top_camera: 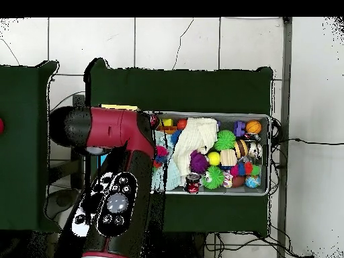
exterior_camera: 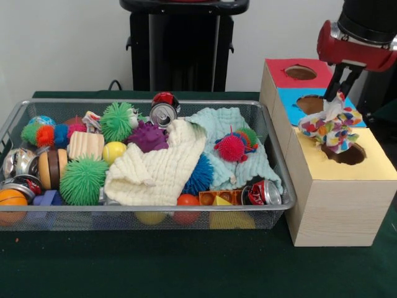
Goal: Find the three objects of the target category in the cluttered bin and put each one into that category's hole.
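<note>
i note my gripper (exterior_camera: 335, 94) at upper right of the front view pinched on a spotted wad (exterior_camera: 330, 127), hanging just up-left of the yellow box's hole (exterior_camera: 345, 153).

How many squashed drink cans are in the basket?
3 that I can see: one can at the back by the cream cloth, one in the front corner nearest the boxes, one at the opposite end. More may hide underneath.

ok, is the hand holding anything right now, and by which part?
Yes. The hand is shut on a spotted white paper wad, pinching its top edge. The wad hangs over the hole in the yellow-topped box.
</note>
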You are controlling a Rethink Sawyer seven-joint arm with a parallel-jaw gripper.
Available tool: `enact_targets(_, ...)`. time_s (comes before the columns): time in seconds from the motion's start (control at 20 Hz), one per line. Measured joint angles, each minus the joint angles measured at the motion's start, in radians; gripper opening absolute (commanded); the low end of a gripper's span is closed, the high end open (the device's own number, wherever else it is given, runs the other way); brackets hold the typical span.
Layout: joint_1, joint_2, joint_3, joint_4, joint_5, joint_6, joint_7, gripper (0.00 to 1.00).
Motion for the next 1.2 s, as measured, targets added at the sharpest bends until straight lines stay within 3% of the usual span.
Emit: enact_targets(1.2,-0.018,0.077,0.0,-0.026,0.048,-0.055,0.0,0.0)
